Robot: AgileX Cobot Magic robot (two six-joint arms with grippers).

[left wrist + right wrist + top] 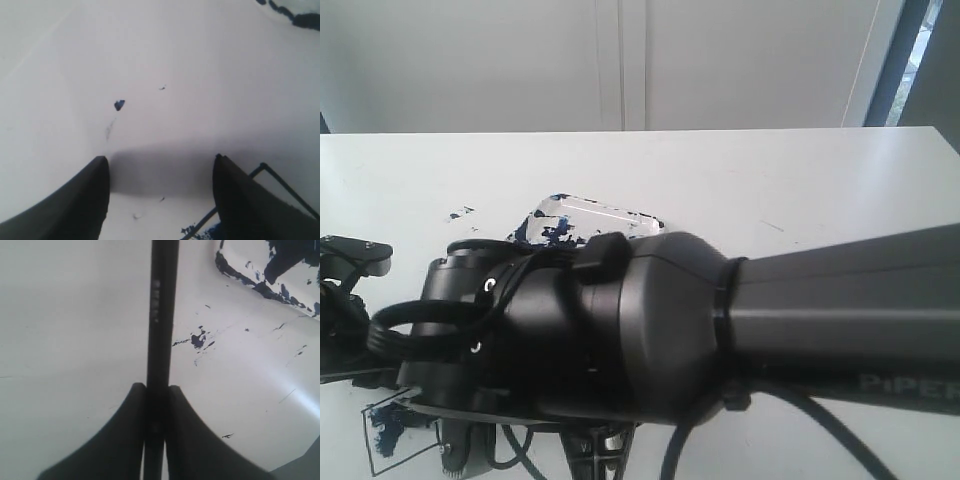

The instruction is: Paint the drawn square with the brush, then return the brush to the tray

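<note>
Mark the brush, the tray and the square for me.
brush point(162, 315), right wrist view, on the shaft.
tray point(610, 208), exterior view, on the rim.
square point(388, 428), exterior view, on the painted inside.

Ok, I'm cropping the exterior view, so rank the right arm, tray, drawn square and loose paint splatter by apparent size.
1. right arm, though it is nearest the camera.
2-3. tray and drawn square: the arm partly hides both, so I can't rank them.
4. loose paint splatter.

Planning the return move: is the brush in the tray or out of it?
Out. The right gripper holds the brush between shut jaws; its visible length is over the table, beside the tray.
</note>
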